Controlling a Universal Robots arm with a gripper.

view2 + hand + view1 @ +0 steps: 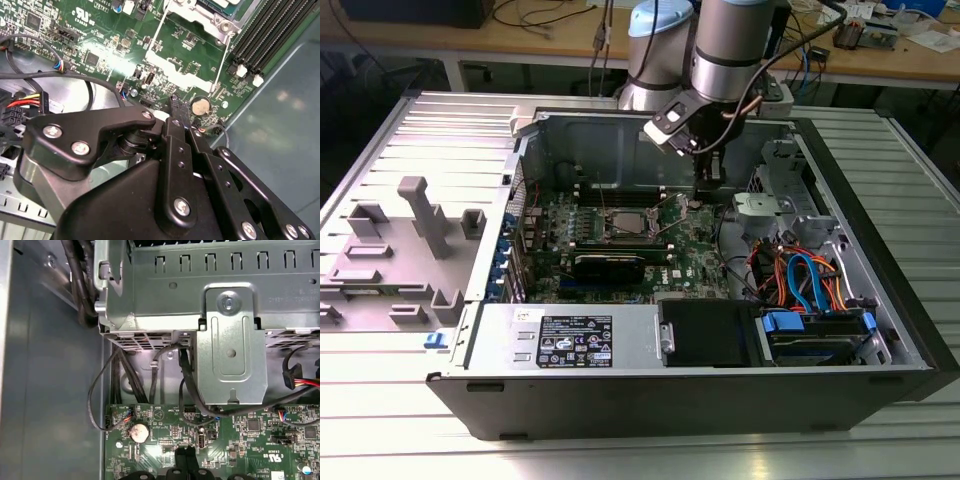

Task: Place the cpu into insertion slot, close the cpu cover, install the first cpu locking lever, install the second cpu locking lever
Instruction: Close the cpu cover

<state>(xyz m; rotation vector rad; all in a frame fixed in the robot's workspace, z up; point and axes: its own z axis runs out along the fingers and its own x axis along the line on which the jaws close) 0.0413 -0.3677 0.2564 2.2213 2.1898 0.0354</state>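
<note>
Closed on nothing, the gripper [185, 452] is held low over the motherboard [250, 440] near the coin cell [138, 431], apart from the cpu [623, 222].

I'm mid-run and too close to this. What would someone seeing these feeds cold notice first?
The open computer case with its green motherboard, lying flat on the ribbed metal table. The grey robot arm reaches in from above, its black claw shut, low over the board to the exterior view's right of the silver socket. Orange and blue cables stand out further right.
</note>
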